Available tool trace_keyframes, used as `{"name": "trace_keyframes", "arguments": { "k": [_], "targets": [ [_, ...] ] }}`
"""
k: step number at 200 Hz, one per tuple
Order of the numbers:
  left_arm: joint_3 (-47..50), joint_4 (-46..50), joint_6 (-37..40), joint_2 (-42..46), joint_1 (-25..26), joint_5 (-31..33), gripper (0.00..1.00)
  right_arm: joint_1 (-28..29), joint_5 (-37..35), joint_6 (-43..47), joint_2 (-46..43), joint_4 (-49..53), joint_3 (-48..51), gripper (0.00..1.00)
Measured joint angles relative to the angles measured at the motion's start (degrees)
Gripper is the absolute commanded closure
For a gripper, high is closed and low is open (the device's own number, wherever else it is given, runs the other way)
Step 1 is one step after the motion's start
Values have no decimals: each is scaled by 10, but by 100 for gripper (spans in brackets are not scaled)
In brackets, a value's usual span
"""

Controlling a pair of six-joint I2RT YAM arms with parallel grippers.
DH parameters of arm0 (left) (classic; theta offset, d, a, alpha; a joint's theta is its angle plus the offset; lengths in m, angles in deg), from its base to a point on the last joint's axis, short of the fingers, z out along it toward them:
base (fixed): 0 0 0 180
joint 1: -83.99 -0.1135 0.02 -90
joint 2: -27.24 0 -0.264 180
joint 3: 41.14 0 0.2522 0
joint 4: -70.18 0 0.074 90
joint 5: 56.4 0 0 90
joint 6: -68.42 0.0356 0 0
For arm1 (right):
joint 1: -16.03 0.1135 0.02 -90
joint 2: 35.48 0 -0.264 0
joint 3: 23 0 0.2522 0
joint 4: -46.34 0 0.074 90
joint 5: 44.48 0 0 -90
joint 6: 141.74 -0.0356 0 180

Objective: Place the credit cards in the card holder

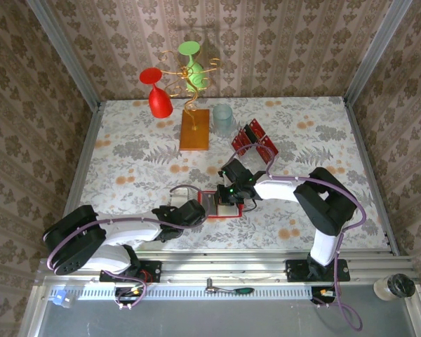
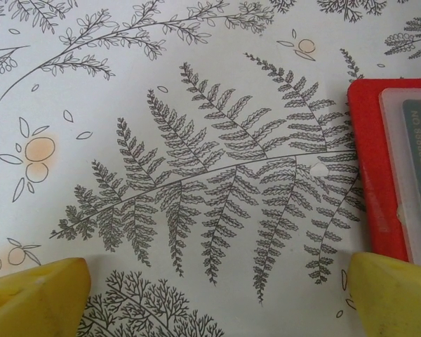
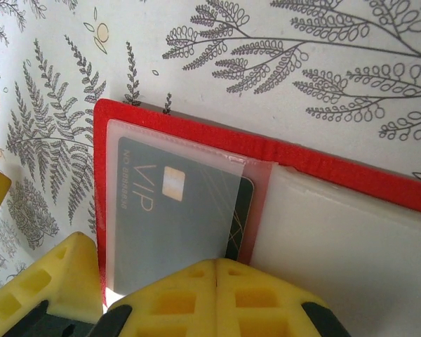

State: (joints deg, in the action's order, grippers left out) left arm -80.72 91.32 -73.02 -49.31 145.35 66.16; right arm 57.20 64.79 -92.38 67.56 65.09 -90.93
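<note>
The card holder (image 1: pixel 212 206) lies open on the floral cloth, red-rimmed with pale pockets (image 3: pixel 281 158). A dark card marked VIP (image 3: pixel 168 225) sits mostly inside its left translucent pocket, with its right edge sticking out. My right gripper (image 3: pixel 216 277) is shut, and its joined tips rest on the pocket over the card's near edge. My left gripper (image 2: pixel 217 302) is open over bare cloth just left of the holder (image 2: pixel 368 175), with its right finger (image 2: pixel 396 291) at the holder's corner. More red credit cards (image 1: pixel 255 142) stand in a clear tiered stand behind.
A wire stand on an orange base (image 1: pixel 194 130) holds a red glass (image 1: pixel 158 95) and a green glass (image 1: pixel 191 60). A pale blue cup (image 1: pixel 223 119) stands next to it. A screwdriver (image 1: pixel 228 288) lies on the front rail.
</note>
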Motion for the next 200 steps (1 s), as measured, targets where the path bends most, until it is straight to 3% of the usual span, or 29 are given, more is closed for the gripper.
{"name": "trace_keyframes", "arguments": {
  "k": [200],
  "targets": [
    [8,-4,-1,-6,0,-2,5,7,4,-17,-3,-16,0,98]
  ]
}}
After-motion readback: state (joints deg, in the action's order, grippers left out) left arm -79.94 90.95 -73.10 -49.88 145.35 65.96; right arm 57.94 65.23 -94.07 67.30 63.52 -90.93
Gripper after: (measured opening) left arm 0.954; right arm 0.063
